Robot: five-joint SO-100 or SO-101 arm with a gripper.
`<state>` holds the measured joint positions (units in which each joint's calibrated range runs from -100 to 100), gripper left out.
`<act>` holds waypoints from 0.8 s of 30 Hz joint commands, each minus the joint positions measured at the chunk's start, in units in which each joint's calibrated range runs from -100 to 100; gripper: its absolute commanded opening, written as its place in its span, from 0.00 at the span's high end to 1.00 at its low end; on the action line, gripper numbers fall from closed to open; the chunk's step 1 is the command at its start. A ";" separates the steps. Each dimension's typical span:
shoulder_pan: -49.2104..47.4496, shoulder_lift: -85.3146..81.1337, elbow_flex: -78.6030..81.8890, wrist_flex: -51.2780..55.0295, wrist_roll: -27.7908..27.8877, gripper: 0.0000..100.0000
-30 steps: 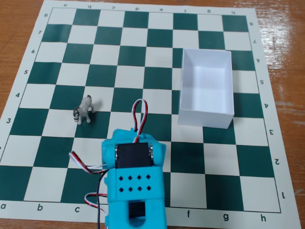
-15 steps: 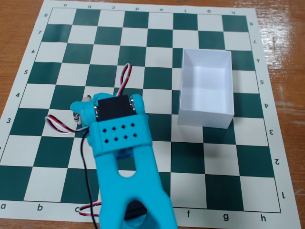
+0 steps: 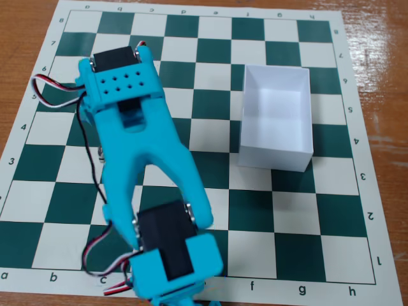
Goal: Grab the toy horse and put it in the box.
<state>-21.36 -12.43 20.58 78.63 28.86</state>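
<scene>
My turquoise plastic arm (image 3: 137, 166) stretches from the bottom edge of the fixed view up across the left half of a green-and-white chessboard mat (image 3: 255, 210), which lies on a brown wooden desk (image 3: 382, 76). My upper segment, with its black servo (image 3: 115, 58) and looped red, white and black wires (image 3: 51, 92), covers the squares beneath it, and my jaws sit under that bulk, out of the camera's sight; I cannot tell whether they are spread, pressed together, or pinching anything. The white rectangular open-topped box (image 3: 276, 153) with thin walls stands on the right half of the mat, well apart from my arm, its interior showing only bare white floor. The tiny toy horse cannot be picked out with certainty: a small pale sliver (image 3: 101, 153) shows just beside my arm's left edge, too little to identify.
</scene>
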 commanded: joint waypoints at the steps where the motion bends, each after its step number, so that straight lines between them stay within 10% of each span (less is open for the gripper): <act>1: -0.43 5.52 -8.06 1.18 -0.07 0.54; 24: -1.14 31.45 -28.91 3.51 1.45 0.54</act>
<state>-22.11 18.38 -5.26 82.14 30.16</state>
